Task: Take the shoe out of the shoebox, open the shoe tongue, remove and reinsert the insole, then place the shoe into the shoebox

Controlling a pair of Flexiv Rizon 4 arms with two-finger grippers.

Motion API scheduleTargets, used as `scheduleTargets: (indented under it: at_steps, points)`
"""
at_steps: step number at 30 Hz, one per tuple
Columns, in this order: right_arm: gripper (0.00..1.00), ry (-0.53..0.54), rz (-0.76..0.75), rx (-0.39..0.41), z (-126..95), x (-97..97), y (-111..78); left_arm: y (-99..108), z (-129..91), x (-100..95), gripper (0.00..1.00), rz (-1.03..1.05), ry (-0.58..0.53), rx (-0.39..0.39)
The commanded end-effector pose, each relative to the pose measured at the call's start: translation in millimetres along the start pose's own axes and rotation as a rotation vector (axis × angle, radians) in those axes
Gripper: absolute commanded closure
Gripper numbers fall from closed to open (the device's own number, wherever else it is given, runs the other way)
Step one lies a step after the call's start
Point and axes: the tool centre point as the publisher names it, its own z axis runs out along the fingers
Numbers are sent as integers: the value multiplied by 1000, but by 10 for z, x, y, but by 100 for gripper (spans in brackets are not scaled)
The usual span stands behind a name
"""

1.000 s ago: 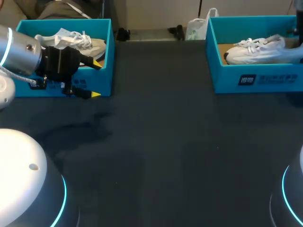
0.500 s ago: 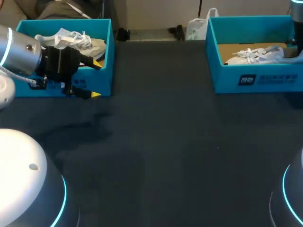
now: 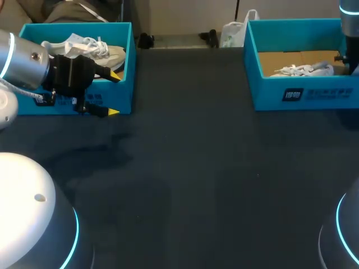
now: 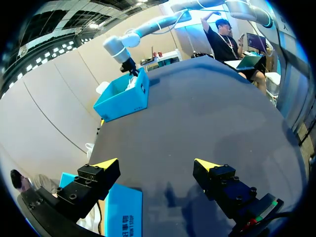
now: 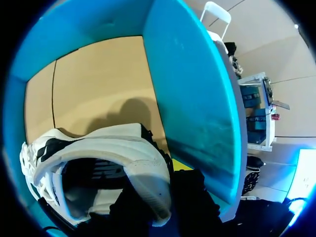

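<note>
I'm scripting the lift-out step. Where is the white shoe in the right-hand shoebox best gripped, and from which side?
Take the white shoe by its heel collar, from above, straddling the rim: its opening faces up, and the shoebox walls close off the sides.

"What's holding everything up over there?"

"One wide surface [image 3: 190, 168], dark and matte, almost black, running from the near edge to the far one."

"And what sits straight on it?"

"Two open teal boxes, both toward the far edge. The left shoebox [image 3: 132, 67] stands near the far left corner and the right shoebox [image 3: 320, 94] near the far right. They're well apart, with the dark surface stretching between them. Each rests flat on its base, and each has a small printed label on the wall facing the near edge."
</note>
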Motion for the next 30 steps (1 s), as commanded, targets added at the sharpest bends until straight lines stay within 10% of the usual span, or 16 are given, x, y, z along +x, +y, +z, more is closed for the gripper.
scheduleTargets:
  at_steps: [1,12,30]
  points:
    - [100,11,2,6,70,20,34,-1,2,-3,0,0,1,-2]
    - [65,15,1,4,77,42,66,-1,2,-3,0,0,1,-2]
    - [54,72,30,-24,-243,-66,-44,-1,2,-3,0,0,1,-2]
